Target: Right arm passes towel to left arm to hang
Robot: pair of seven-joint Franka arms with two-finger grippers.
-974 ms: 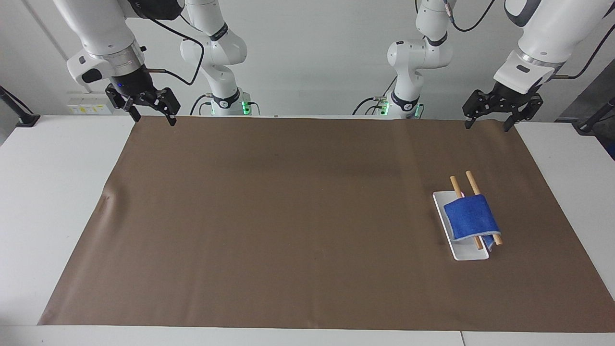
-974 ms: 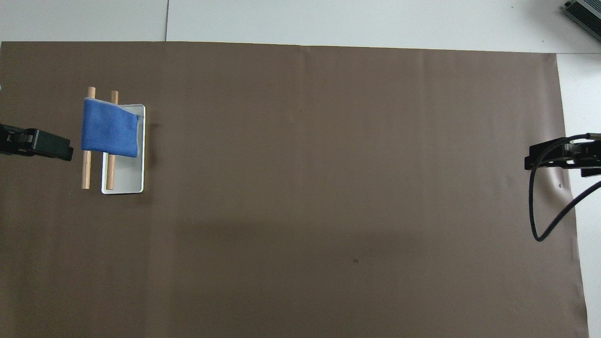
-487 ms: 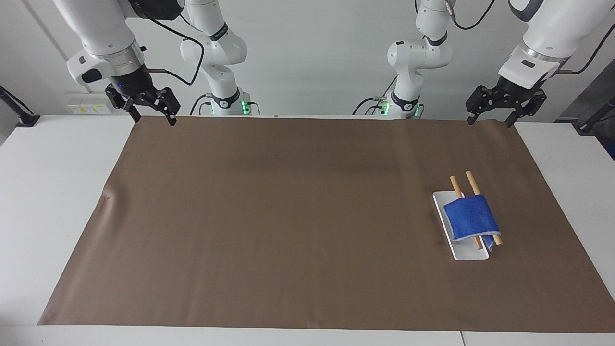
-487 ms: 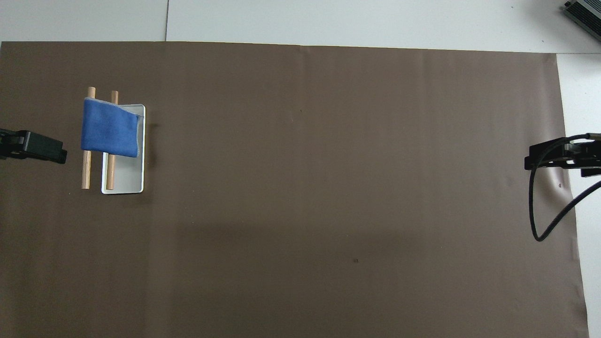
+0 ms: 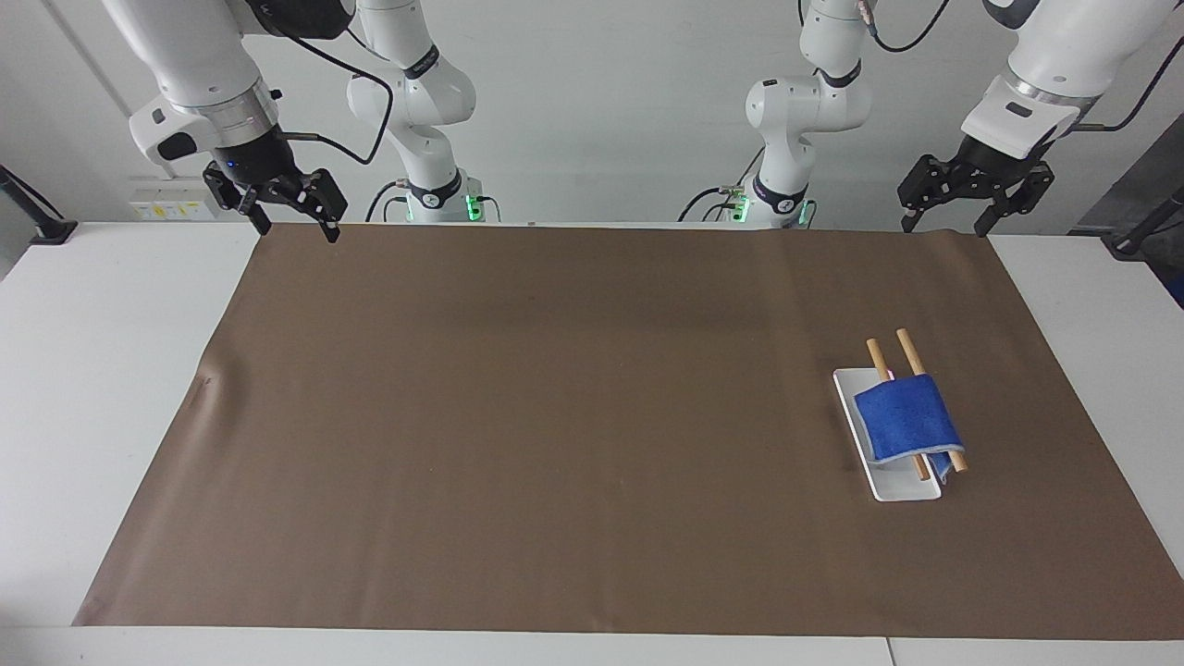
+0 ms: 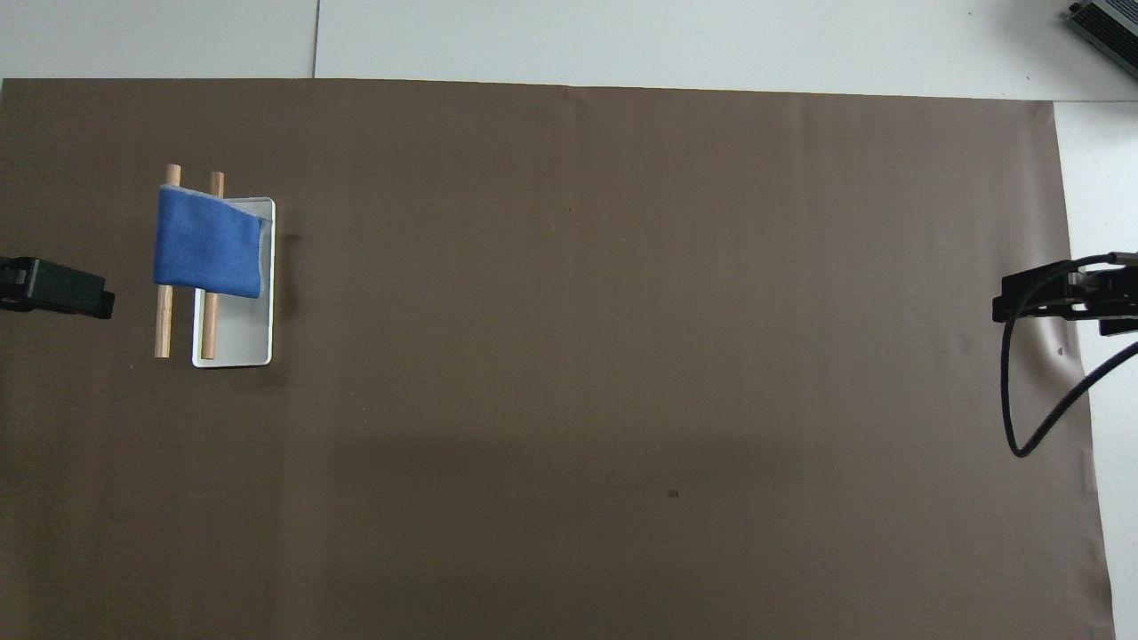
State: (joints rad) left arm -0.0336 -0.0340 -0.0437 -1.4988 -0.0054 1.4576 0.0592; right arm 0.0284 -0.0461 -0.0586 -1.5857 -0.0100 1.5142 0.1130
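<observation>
The blue towel (image 5: 906,421) hangs folded over two wooden rods (image 5: 909,351) of a small rack with a white base (image 5: 902,486), toward the left arm's end of the table. It also shows in the overhead view (image 6: 209,242). My left gripper (image 5: 942,227) is open and empty, up in the air over the mat at the left arm's end, well apart from the towel. My right gripper (image 5: 298,231) is open and empty, waiting over the mat at the right arm's end.
A big brown paper mat (image 5: 555,416) covers most of the white table (image 5: 102,370). The rack's rods stick out past the towel on both sides (image 6: 162,329). A black cable (image 6: 1013,400) loops above the right gripper (image 6: 1058,298).
My left gripper has risen a little and drawn back from the rack toward its own end of the table. The right arm and the towel have not moved.
</observation>
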